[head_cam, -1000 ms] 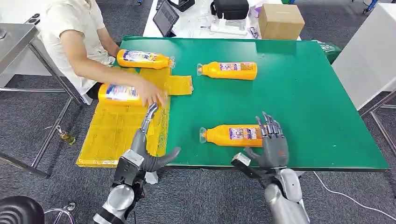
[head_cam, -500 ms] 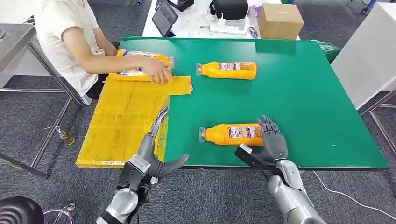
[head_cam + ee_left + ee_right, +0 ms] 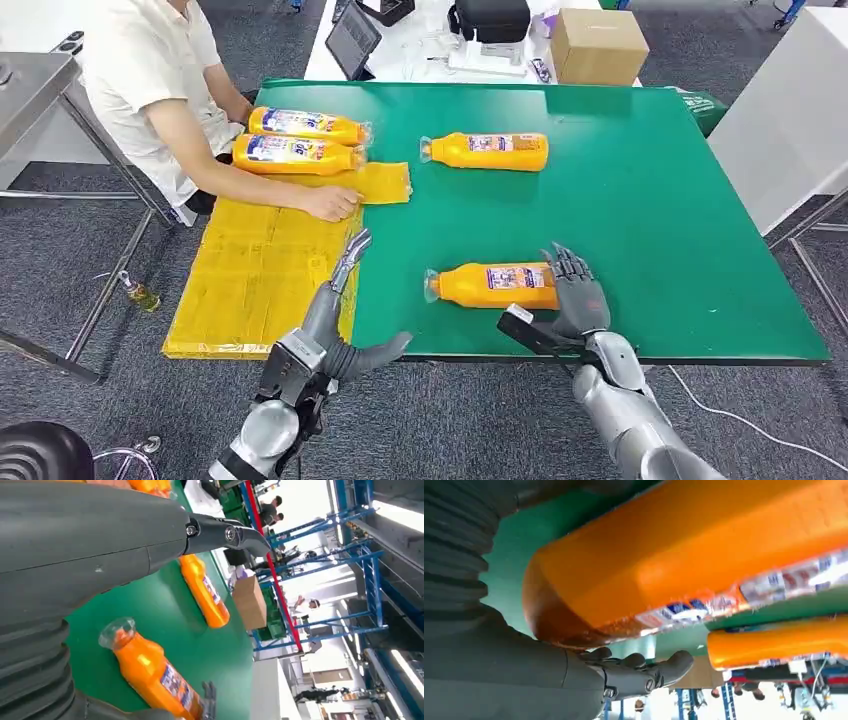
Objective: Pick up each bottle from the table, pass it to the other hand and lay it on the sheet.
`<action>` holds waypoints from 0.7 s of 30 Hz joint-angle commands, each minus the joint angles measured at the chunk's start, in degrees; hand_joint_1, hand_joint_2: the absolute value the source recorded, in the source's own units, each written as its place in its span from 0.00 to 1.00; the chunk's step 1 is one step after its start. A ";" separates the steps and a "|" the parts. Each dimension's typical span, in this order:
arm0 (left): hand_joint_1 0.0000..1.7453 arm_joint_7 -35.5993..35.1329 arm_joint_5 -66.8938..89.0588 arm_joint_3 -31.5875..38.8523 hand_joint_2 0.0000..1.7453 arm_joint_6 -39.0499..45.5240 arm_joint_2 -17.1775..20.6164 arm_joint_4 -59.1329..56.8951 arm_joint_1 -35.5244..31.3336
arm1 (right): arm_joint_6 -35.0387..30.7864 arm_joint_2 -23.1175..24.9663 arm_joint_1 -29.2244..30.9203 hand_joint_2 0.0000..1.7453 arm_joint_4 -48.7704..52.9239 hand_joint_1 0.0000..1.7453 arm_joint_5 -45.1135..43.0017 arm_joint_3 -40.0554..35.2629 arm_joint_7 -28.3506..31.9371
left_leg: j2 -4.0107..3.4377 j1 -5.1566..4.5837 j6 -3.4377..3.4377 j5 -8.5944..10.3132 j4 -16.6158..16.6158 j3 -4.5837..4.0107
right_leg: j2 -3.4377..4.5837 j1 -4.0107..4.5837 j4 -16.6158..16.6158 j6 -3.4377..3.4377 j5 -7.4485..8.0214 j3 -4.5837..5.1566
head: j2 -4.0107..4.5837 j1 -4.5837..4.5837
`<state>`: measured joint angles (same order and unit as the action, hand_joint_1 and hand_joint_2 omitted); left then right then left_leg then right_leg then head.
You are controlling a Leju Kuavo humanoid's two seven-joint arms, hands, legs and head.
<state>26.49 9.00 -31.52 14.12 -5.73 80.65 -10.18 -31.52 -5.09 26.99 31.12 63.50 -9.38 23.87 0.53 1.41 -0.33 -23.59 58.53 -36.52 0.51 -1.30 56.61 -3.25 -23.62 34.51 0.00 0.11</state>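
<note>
Curling against the near bottle (image 3: 497, 285), right hand (image 3: 575, 300) fingers seemingly ungripped; left hand (image 3: 335, 320) fingers spread.

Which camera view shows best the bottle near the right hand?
The head view: the whole bottle lies on the table, base at the right hand. The left wrist view shows it slanted, the right wrist view just its base.

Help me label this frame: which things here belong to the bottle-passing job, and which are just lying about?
Job: near bottle at right hand; far bottle; two bottles on the yellow sheet; left hand.

Lying about: cardboard box, tablet, black bag.
</note>
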 commanded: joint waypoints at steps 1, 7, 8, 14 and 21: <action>0.00 -0.35 -0.54 -1.99 1.00 -0.66 0.28 -3.38 -2.81 | 3.59 -1.78 3.93 1.00 -7.88 1.00 3.68 -8.96 -3.34 | -0.02 -0.01 0.13 -0.08 -0.08 0.33 | -0.10 0.05 -0.10 0.19 -0.08 -0.35 | 0.00 0.02; 0.00 -0.43 -0.94 -2.05 1.00 -1.20 0.51 -2.91 -2.81 | 7.08 -3.07 6.03 1.00 -8.59 1.00 5.16 -11.71 -5.34 | -0.06 -0.01 0.09 -0.03 -0.07 0.36 | -0.02 0.04 -0.08 0.14 -0.04 -0.34 | 0.00 -0.02; 0.00 -0.44 -1.00 -2.06 1.00 -1.31 0.57 -2.83 -2.82 | 7.27 -3.15 6.12 1.00 -8.55 1.00 5.15 -11.91 -5.43 | -0.03 -0.01 0.11 -0.03 -0.09 0.43 | -0.06 0.04 -0.11 0.15 -0.04 -0.41 | 0.00 0.00; 0.00 -0.44 -1.00 -1.89 1.00 -1.32 0.70 -2.67 -3.04 | 8.06 -3.19 6.01 1.00 -8.93 1.00 5.01 -11.97 -5.54 | 0.02 0.00 0.10 -0.01 -0.08 0.51 | -0.08 0.05 -0.12 0.14 -0.04 -0.53 | 0.00 0.00; 0.00 -2.26 -11.04 2.60 1.00 -2.77 -3.19 -4.52 -0.98 | 10.86 0.57 1.44 1.00 -2.97 1.00 -13.60 -4.09 8.36 | -0.04 0.04 0.06 -0.05 -0.08 0.56 | 0.00 0.08 -0.13 0.13 -0.05 -0.58 | 0.00 0.00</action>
<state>26.29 7.67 -32.35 12.90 -5.75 80.52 -11.38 -24.59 -8.02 33.01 26.97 63.51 -18.23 21.87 0.45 1.41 -0.33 -23.60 58.53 -36.16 0.61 -1.31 56.60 -3.26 -23.61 34.16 0.00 0.11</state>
